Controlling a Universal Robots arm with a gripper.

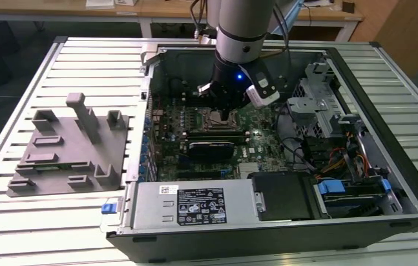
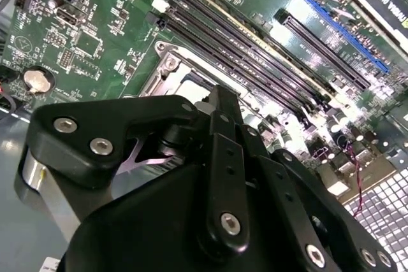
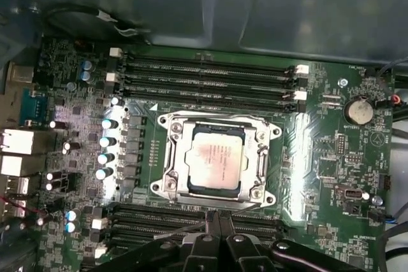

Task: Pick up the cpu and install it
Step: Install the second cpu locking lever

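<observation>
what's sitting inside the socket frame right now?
The cpu, silver top up, lies flat within the metal socket frame on the motherboard. Its underside and the contacts beneath are covered. The gripper is beside the frame.

Exterior view high above the open computer case; both wrist views close, seemingly steep, over its motherboard.

The cpu has a pale, smooth metal top inside the shiny metal socket frame. Around it, the motherboard looks glossy green. The claw is matt black.
</observation>
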